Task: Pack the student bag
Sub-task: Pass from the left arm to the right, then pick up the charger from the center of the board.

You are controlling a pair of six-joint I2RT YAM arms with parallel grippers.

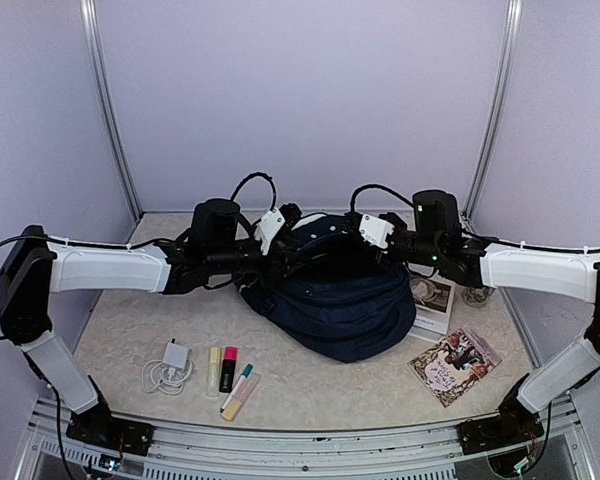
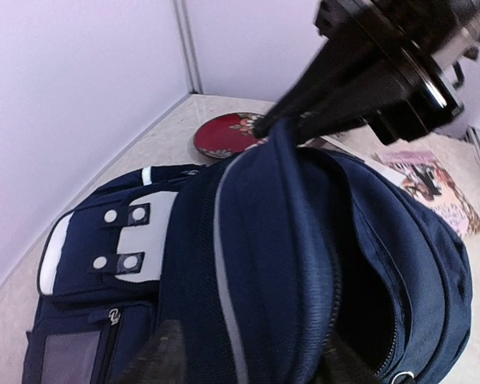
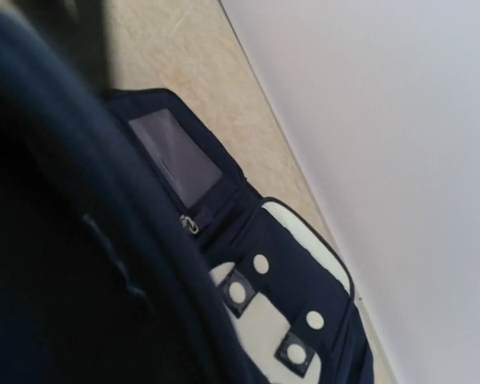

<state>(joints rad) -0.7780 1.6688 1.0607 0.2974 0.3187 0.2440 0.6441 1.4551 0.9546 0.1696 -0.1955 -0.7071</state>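
Two tools meet over the student bag (image 1: 340, 300), which lies in the middle of the table (image 1: 310, 390). The right tool (image 2: 270, 126) is pinched tight on the bag's top edge, holding it up in a peak. The left tool (image 2: 248, 360) has a finger on each side of the bag's edge; I cannot tell if it squeezes. Pens (image 1: 227, 370) and a white charger (image 1: 175, 355) lie near the front.
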